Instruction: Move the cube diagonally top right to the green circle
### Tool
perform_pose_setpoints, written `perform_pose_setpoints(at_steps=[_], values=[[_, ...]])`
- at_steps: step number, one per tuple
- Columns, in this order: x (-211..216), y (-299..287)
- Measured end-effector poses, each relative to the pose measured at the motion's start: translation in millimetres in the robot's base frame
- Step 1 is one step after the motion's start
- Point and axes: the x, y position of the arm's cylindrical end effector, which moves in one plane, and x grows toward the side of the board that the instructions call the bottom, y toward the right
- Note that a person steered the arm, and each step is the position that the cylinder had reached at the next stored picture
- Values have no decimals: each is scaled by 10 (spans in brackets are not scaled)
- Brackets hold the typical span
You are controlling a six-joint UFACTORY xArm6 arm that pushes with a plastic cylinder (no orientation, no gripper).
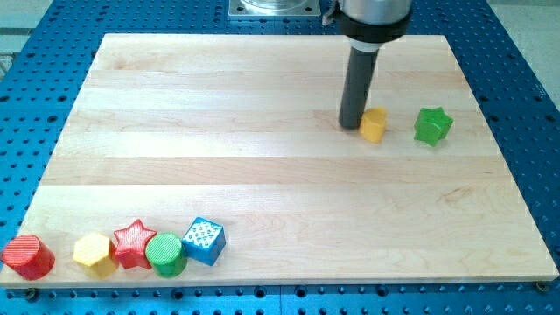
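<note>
The blue cube (pixel 204 240) sits near the board's bottom left, touching the right side of the green circle (pixel 164 254). My tip (pixel 351 124) is far away in the upper right of the board, right next to the left side of a small yellow block (pixel 374 124). The rod stands upright above it.
A red star (pixel 133 242), a yellow hexagon (pixel 92 252) and a red cylinder (pixel 27 255) line up left of the green circle along the bottom edge. A green star (pixel 432 125) lies right of the small yellow block. The wooden board (pixel 280 175) rests on a blue perforated table.
</note>
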Motion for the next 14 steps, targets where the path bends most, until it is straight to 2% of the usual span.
perform_pose_setpoints(at_steps=[1, 2, 3, 4, 5, 8, 10, 11, 12, 13, 14], values=[[1, 9], [643, -1152], [1707, -1426], [2205, -1356], [2210, -1254], [2213, -1667], [2208, -2422], [2209, -2400], [2115, -1706], [1920, -1551], [2206, -1587]])
